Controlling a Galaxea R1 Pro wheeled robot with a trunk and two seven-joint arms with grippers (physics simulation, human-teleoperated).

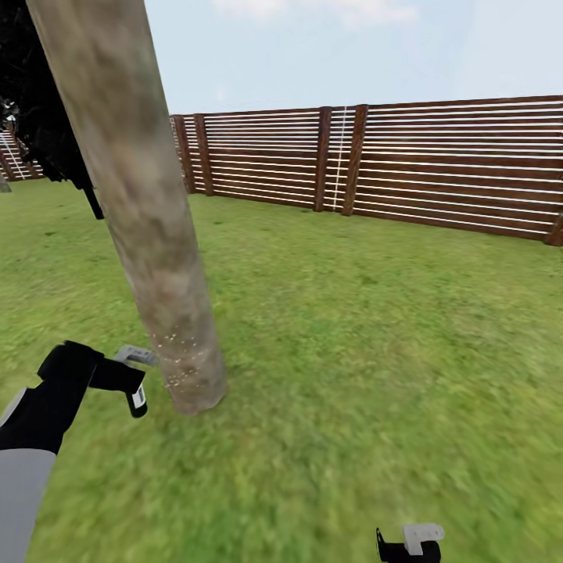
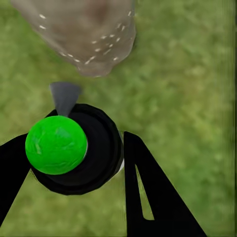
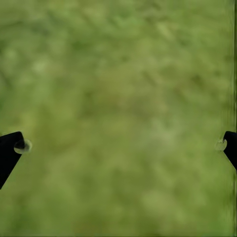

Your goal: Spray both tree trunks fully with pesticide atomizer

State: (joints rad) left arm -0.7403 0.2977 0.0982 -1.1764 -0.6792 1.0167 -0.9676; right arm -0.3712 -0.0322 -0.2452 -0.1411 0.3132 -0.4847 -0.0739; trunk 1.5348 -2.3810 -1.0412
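Observation:
A thick, blotchy beige-grey tree trunk leans across the left of the head view and meets the grass at its base. Whitish pesticide speckles dot its lowest part, and the same speckles show in the left wrist view. My left gripper is shut on the pesticide atomizer, just left of the trunk's base and close to the ground. In the left wrist view the atomizer is a bright green ball on a black round body, with its grey nozzle aimed at the trunk. My right gripper hangs open over bare grass.
A brown slatted fence runs along the back of the lawn. A black-leaved tree stands behind the trunk at far left. Open grass stretches to the right of the trunk.

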